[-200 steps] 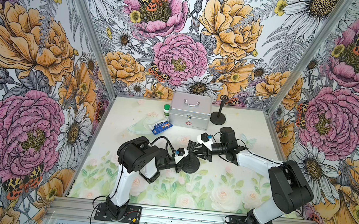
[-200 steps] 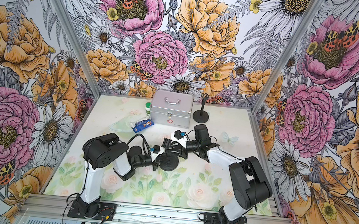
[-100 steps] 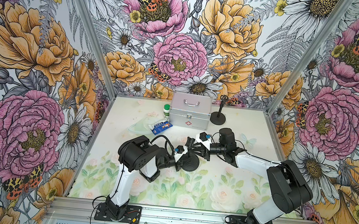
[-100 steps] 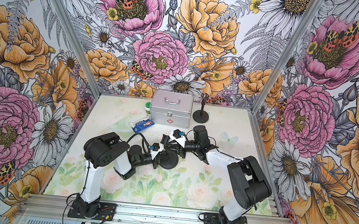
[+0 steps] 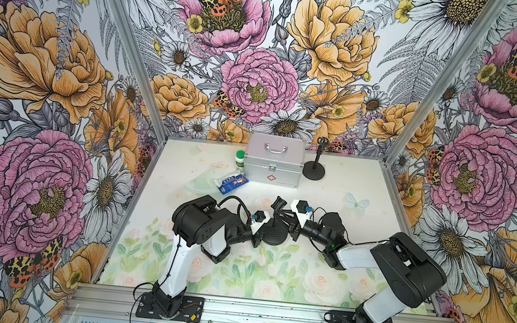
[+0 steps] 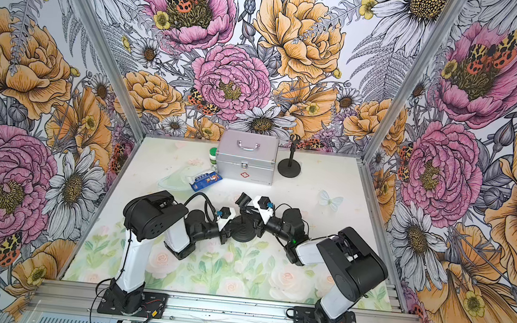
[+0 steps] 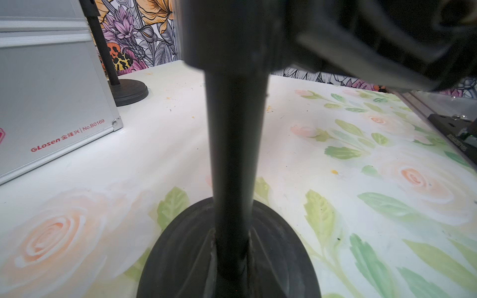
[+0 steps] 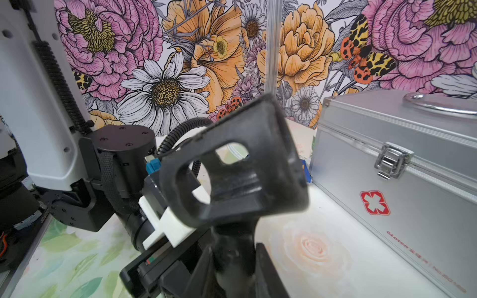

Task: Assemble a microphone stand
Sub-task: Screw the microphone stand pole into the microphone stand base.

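Black pole [image 7: 236,154] stands on its base [image 5: 275,237] mid-frame in both top views, with the left gripper [image 5: 265,229] clamped on it. The right gripper [image 8: 232,260] narrowly pinches the clip [image 8: 232,178] by its stem, at the pole's top. Case [image 5: 273,164] and second stand [image 5: 314,170] sit upper centre. The clip has turned since a second ago.
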You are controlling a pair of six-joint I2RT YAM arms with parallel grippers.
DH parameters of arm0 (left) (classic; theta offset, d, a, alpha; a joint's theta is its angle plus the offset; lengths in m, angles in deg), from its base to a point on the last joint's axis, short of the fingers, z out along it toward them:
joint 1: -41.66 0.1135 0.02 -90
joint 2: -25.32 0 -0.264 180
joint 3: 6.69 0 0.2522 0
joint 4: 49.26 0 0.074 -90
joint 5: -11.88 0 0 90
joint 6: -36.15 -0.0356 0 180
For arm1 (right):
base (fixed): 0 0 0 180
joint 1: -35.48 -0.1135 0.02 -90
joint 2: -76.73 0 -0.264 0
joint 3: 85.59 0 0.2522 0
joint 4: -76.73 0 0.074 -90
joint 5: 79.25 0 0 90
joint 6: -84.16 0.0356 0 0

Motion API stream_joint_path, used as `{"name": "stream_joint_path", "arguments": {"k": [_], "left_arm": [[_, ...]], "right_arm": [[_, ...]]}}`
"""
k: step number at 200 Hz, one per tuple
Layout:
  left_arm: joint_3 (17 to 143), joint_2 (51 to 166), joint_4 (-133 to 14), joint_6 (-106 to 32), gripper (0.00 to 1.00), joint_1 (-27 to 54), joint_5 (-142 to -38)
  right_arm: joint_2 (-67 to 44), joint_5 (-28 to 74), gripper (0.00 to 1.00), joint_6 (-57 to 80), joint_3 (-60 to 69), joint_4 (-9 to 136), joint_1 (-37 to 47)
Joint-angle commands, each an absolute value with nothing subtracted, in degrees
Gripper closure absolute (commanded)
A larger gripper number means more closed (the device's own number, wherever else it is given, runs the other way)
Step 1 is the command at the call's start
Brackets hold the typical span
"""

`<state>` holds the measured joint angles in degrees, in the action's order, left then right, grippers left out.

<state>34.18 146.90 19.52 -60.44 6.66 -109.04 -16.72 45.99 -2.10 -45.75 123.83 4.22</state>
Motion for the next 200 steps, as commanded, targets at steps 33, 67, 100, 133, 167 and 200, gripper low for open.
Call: {"name": "stream_joint_path", "arguments": {"k": [33,67,100,133,167,200], "left_arm": [[33.86,147.89,17.91,-63.72,0.83,7.65,-105.91],[34.21,148.36,17.9,-63.92,0.83,7.29,-106.72],[33.96,148.21,17.85,-64.08,0.83,6.95,-106.75],[33.8,147.84,17.89,-64.06,0.83,7.03,-105.8],[34.2,148.07,17.91,-63.23,0.77,7.21,-104.32],[34.07,147.09,17.9,-62.89,0.75,7.3,-103.56]], "right_arm": [[-12.93,69.07,0.65,-23.96,-33.77,83.22,9.64],[-16.09,74.4,0.63,-40.73,-23.73,61.38,10.87],[-20.71,76.8,0.63,-39.54,-19.44,61.47,11.48],[-21.97,76.73,0.74,-36.46,-18.48,61.89,11.21],[-19.56,69.37,0.96,-27.64,-22.74,68.79,10.18],[-14.97,32.69,1.0,0.53,-40.51,105.34,6.53]]}}
